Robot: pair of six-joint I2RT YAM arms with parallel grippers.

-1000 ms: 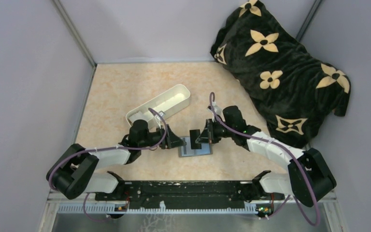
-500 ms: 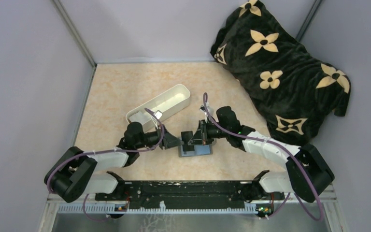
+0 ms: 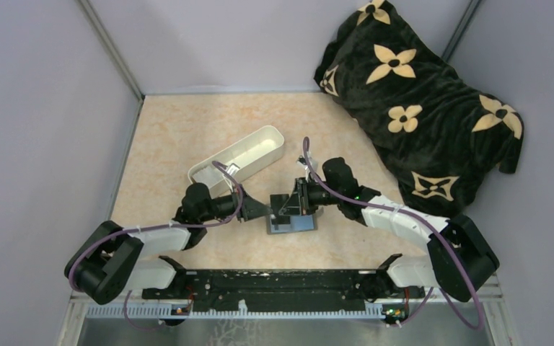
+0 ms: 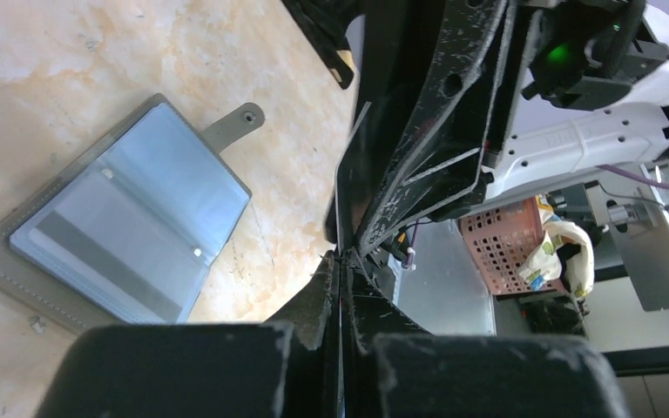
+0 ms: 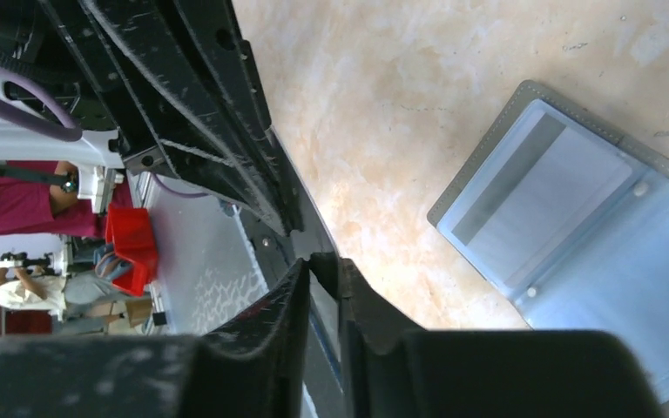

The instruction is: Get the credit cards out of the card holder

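Tabletop (image 3: 180,137) bears one card holder (image 3: 301,224); two end effectors (image 3: 267,210) (image 3: 289,205) grip one card (image 3: 280,202).

Top view: I'm getting bright, even light from above, with soft shadows lying on the table (image 3: 187,137). Left wrist view: the left gripper (image 4: 341,259) is blurring dark along the lower edge, the card holder (image 4: 131,231) is catching pale sheen, background is washing out upper right.

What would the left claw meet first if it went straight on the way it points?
The right claw, probably: it faces the left claw closely, a black card edge-on between them.
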